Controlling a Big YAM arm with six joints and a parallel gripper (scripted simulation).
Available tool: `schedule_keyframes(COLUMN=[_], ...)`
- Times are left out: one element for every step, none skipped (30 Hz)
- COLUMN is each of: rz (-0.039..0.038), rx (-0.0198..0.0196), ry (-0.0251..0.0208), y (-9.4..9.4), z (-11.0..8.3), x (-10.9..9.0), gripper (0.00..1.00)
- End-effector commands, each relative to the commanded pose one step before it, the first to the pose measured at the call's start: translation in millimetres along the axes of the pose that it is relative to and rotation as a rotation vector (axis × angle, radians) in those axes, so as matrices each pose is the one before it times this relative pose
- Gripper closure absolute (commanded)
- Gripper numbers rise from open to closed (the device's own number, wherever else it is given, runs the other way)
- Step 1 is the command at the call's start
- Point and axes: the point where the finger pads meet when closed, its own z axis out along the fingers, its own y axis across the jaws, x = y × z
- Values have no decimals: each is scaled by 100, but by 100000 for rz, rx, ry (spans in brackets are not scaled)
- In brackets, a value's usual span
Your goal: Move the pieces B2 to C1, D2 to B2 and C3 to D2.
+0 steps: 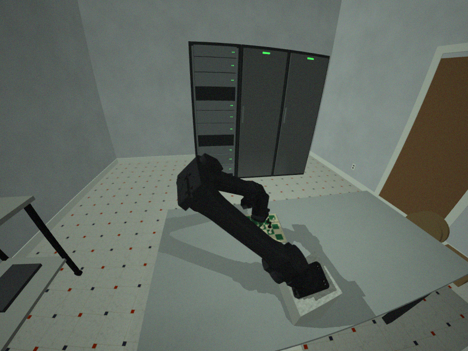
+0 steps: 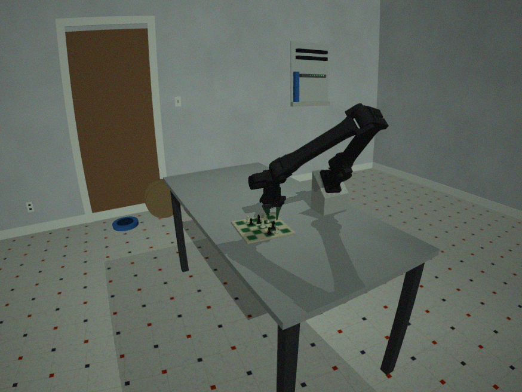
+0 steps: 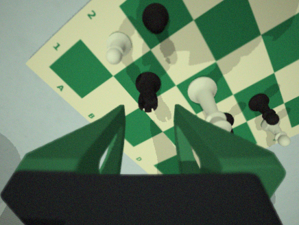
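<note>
Grey table (image 2: 337, 236), end effector (image 3: 149, 113) open above chessboard (image 3: 68, 89)

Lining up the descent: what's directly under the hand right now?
The open, empty hand hangs over the board's near edge; the black piece stands just beyond its fingertips. The black wrist body hides whatever lies closer in.
</note>
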Motion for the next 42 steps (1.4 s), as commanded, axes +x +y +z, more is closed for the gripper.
schedule_keyframes(rz=[-335, 0, 0, 0, 2, 12, 0, 0, 28, -98, -282, -443, -445, -180, -23, 261, 249, 14, -158, -152, -34, 0, 17, 0, 0, 149, 9, -1, 0, 1, 0, -1, 0, 0, 0, 0, 0, 0, -1, 0, 0, 0], rx=[-540, 0, 0, 0, -8, -49, 0, 0, -114, -74, 16, 96, 262, 315, 184, 93, 134, 232, 275, 186, 38, 0, -1, 0, 0, 1, -1, 1, 0, -1, 0, 1, 0, 0, 0, 0, 0, 0, 0, 0, 0, 0], ry=[-127, 0, 0, 0, 6, 39, 0, 0, 90, 60, -6, -68, -200, -248, -149, -81, -109, -177, -205, -137, -28, 0, 1, 0, 0, -1, 0, -1, 0, 0, 0, 0, 0, 0, 0, 0, 0, 0, 0, 0, 0, 0], y=[34, 0, 0, 0, 5, 30, 0, 0, 70, 54, 10, -30, -109, -123, -51, -5, -36, -101, -136, -96, -20, 0, 0, 0, 0, 0, 0, 0, 0, 0, 0, 0, 0, 0, 0, 0, 0, 0, 0, 0, 0, 0], z=[596, 0, 0, 0, 2, 13, 0, 0, 31, 19, -6, -29, -93, -133, -95, -65, -69, -87, -89, -57, -11, 0, 0, 0, 0, 0, 0, 0, 0, 0, 0, 0, 0, 0, 0, 0, 0, 0, 0, 0, 0, 0], x=[-245, 0, 0, 0, 7, 46, 0, 0, 108, 90, 34, -18, -44, 53, 142, 180, 104, -24, -115, -100, -22, 0, 1, 0, 0, 0, 0, 0, 0, 0, 0, 0, 0, 0, 0, 0, 0, 0, 0, 0, 0, 0], gripper=[65, 65, 65, 65, 65, 65, 65, 65, 65, 65, 65, 65, 65, 65, 65, 65, 65, 65, 65, 65, 65, 65, 65, 65, 65, 65, 65, 65, 65, 65, 65, 65, 65, 65, 65, 65, 65, 65, 65, 65, 65, 65])
